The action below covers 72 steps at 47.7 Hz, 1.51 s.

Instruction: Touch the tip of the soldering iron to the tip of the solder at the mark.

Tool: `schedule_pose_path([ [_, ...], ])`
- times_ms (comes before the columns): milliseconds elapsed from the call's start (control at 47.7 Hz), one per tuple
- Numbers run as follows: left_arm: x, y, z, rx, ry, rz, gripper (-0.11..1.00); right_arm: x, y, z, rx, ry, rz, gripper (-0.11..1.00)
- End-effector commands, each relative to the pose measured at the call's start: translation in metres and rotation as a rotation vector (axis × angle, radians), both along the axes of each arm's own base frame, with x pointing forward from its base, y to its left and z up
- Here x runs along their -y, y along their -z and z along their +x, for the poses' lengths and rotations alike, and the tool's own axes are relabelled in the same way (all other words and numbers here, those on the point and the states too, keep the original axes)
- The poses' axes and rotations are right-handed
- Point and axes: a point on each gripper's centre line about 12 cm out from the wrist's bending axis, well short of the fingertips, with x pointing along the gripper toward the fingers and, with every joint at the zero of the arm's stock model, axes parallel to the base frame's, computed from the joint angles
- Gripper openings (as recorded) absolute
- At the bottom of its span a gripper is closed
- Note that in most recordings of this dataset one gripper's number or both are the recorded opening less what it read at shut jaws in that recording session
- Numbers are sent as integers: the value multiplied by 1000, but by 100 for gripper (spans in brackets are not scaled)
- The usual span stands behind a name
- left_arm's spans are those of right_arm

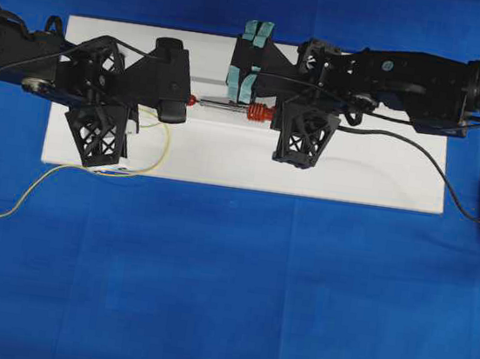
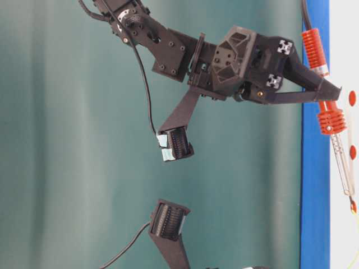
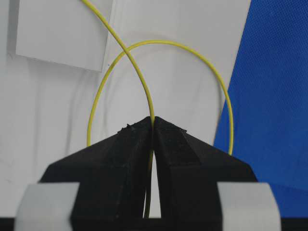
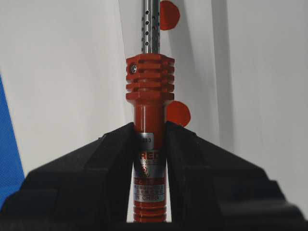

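Observation:
The soldering iron [image 1: 242, 108] lies across the white board [image 1: 355, 172], its tip pointing left toward a red mark [image 1: 192, 100]. My right gripper [image 4: 149, 131] is shut on the iron's red handle [image 4: 149, 82], just behind the ribbed collar. The solder [image 3: 192, 50] is a thin yellow wire that loops over the board, with my left gripper [image 3: 153, 120] shut on it. Seen from overhead, my left gripper [image 1: 182, 104] sits right by the mark and hides the solder's free end. At table level the iron's tip [image 2: 351, 203] is down at the board.
Two more red dots [image 4: 179, 113] [image 4: 168, 14] lie along the iron. Teal tape is stuck to a black part of my right arm. The black cord [image 1: 449, 192] trails right over the blue cloth, and the solder's tail [image 1: 9, 204] runs off to the front left.

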Motion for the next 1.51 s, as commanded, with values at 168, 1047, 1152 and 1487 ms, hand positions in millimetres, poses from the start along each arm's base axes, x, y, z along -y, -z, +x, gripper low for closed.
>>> schedule_pose_path([
  [168, 0, -10, 5, 34, 2, 4, 1, 1, -13, 5, 39, -4, -10, 6],
  [1047, 2, -31, -14, 66, -11, 0, 1, 1, -13, 5, 37, 0, -9, 6],
  [1152, 3, -41, -24, 91, -22, -4, 1, 1, -13, 5, 37, 0, -9, 6],
  [1487, 4, -46, -36, 117, -43, -12, 1, 1, -14, 5, 42, -2, -11, 6],
])
